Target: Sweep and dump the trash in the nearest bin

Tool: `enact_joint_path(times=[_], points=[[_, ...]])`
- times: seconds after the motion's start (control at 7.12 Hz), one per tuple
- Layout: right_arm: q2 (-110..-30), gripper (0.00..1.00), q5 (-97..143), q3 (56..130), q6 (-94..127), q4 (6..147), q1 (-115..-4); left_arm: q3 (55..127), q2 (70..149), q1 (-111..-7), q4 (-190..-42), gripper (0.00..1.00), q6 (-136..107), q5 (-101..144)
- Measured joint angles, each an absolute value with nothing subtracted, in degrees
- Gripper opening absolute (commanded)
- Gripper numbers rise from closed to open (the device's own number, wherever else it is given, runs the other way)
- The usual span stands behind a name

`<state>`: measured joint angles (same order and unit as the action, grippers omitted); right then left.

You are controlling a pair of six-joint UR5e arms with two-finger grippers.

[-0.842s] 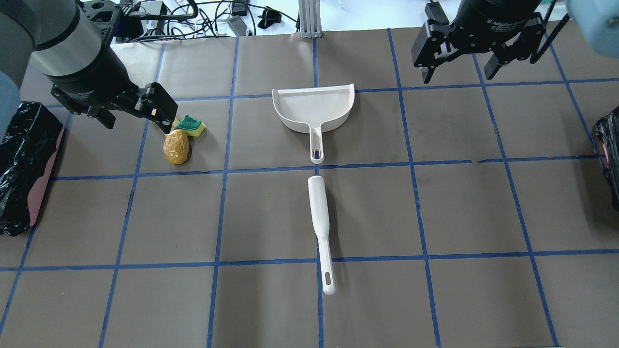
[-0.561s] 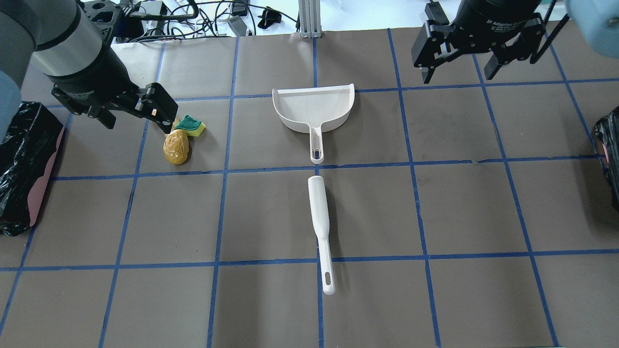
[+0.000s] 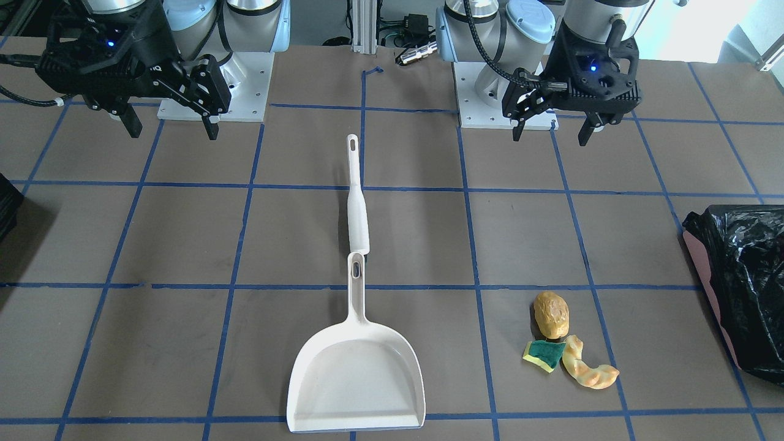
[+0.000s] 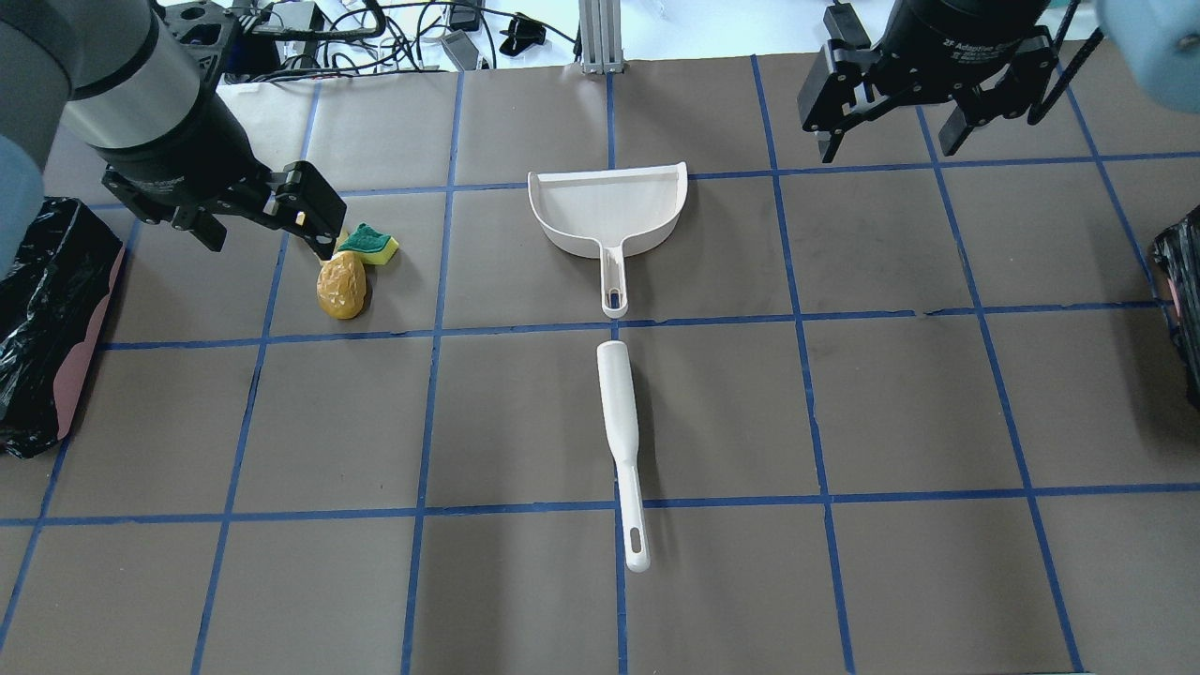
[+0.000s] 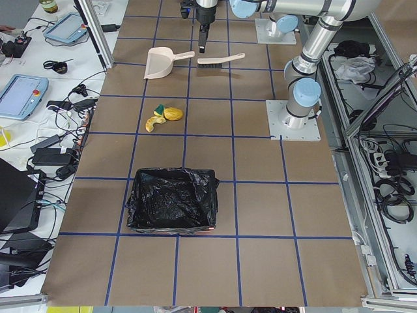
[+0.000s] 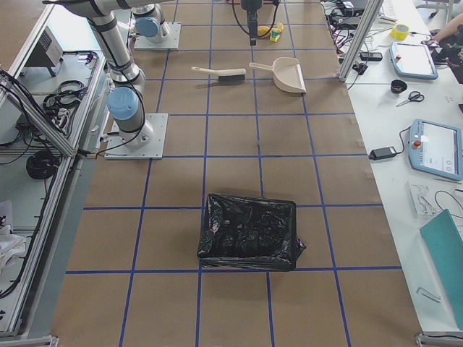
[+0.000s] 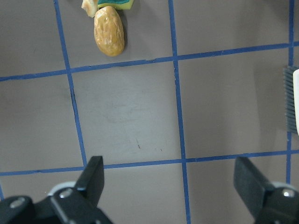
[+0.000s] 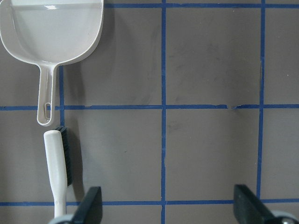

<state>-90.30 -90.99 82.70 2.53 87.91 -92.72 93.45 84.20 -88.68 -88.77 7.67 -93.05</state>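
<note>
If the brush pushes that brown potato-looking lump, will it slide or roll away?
The brown lump is rounded and oval, so it will probably roll or veer off rather than slide straight. Its slightly shiny skin hints at a light plastic toy, though I can't be sure. The sponge piece lies close beside it and may briefly block it.

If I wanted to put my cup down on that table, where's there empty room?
The squares on the robot's right of the white plastic dustpan and white long-handled brush are bare. Crowded on its left: a brown potato-like lump, green-and-yellow sponge piece and pale twisted pastry piece cluster.
</note>
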Motion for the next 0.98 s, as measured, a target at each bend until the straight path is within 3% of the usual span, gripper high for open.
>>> enact_joint_path(times=[0.98], points=[[-89.83,1.0,-90.88,82.7,2.66,88.41,-92.88,93.56,86.35,-88.54,-88.42,1.0,7.67,-93.05]])
